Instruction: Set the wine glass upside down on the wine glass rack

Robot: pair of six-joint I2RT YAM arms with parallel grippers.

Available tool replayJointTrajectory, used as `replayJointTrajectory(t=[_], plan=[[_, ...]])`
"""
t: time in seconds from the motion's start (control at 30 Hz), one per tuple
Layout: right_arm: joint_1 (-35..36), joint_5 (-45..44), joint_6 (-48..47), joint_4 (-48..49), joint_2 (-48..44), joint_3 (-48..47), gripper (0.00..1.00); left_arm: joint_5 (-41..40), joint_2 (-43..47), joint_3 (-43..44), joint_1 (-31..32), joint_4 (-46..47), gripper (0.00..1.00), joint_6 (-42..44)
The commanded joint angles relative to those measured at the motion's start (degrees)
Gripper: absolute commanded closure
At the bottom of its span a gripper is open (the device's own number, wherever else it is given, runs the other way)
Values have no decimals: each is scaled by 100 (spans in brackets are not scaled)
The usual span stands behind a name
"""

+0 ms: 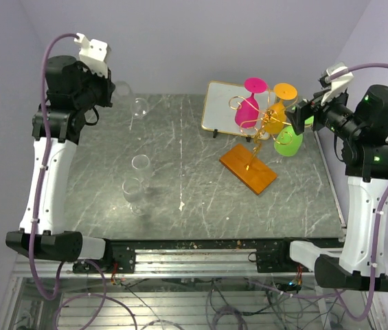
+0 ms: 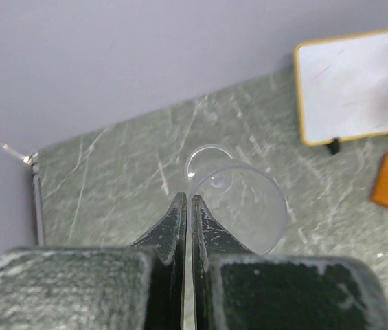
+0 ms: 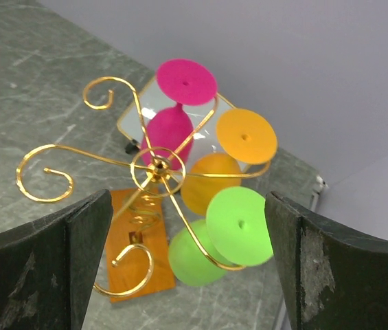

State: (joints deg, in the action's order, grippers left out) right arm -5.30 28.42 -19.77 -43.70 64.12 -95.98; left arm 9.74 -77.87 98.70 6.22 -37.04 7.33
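A clear wine glass (image 1: 139,106) (image 2: 248,206) is in the air over the back left of the table, right at the tips of my left gripper (image 1: 115,93) (image 2: 188,198). The jaws are shut on its thin stem. The wine glass rack (image 1: 257,127) (image 3: 156,168), gold scrolled wire on an orange wooden base (image 1: 248,168), stands at the back right. A pink glass (image 1: 248,106), an orange glass (image 1: 279,110) and a green glass (image 1: 288,141) (image 3: 238,227) hang upside down on it. My right gripper (image 1: 297,117) (image 3: 187,199) is open just right of the rack, and holds nothing.
Two more clear glasses (image 1: 141,165) (image 1: 133,192) stand at the table's middle left. A gold-framed panel (image 1: 221,106) (image 2: 358,82) leans behind the rack. Walls close off the back and both sides.
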Motion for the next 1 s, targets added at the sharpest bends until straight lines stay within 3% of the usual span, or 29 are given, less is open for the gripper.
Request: replayJointTrajectory(t=[0.0,0.2,0.37,0.57,0.73,0.97], plan=[[-15,873,162,-187,291,-375,10,937,219,641,37,-101,93,-459],[133,1256,1036,402,661,-409,16,1724,373,961,37,133,93,-1156],[793,909,1686,1008,852,-158,12,2390,366,953,37,569,93,-1808],[1389,1089,2129,1370,1358,-362,13,2844,347,781,37,1034,93,-2227],[1788,1124,2822,2118,1646,-333,23,2854,427,642,76,1398,93,-2177],[2501,647,3449,2165,2451,-781,37,2850,365,684,140,1476,93,-2189]])
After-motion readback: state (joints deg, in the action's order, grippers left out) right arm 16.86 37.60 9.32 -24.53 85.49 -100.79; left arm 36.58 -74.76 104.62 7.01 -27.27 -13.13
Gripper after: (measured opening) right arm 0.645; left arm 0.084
